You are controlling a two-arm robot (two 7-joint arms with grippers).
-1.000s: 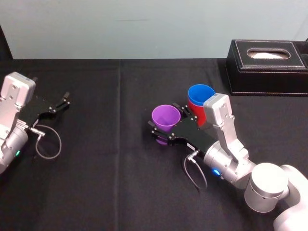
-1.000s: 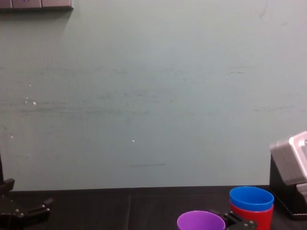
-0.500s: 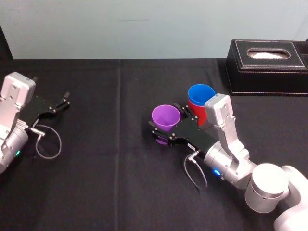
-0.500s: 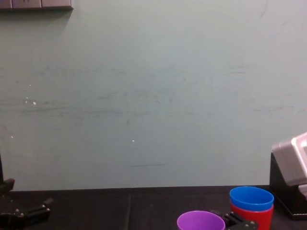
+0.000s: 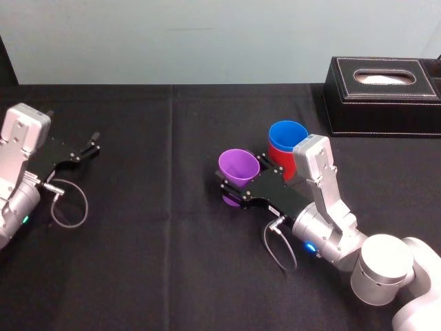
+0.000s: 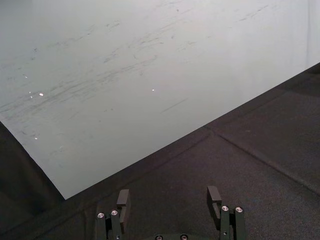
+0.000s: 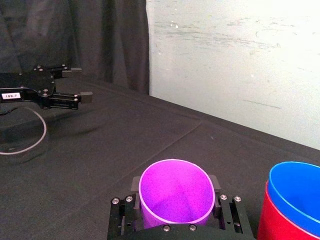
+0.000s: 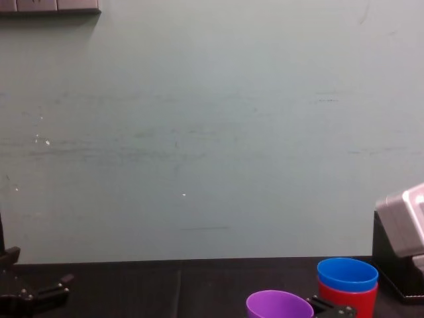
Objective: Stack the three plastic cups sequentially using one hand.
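Gripping the purple cup [image 5: 239,165], the right gripper [image 5: 233,192] is holding it upright just beside the blue cup [image 5: 288,134] nested in the red cup [image 5: 274,156]. A low, off-centre carry is risking clipping that rim and toppling both. The left gripper [image 5: 88,147] is idling far left, fingers apart.

three cups are counted: one purple cup [image 5: 239,166], one blue cup [image 5: 288,133], one red cup [image 7: 274,222]. two grippers are seen: left gripper [image 5: 88,146], right gripper [image 5: 227,187]. one black box [image 5: 382,93] and one table [image 5: 172,241] are noted.
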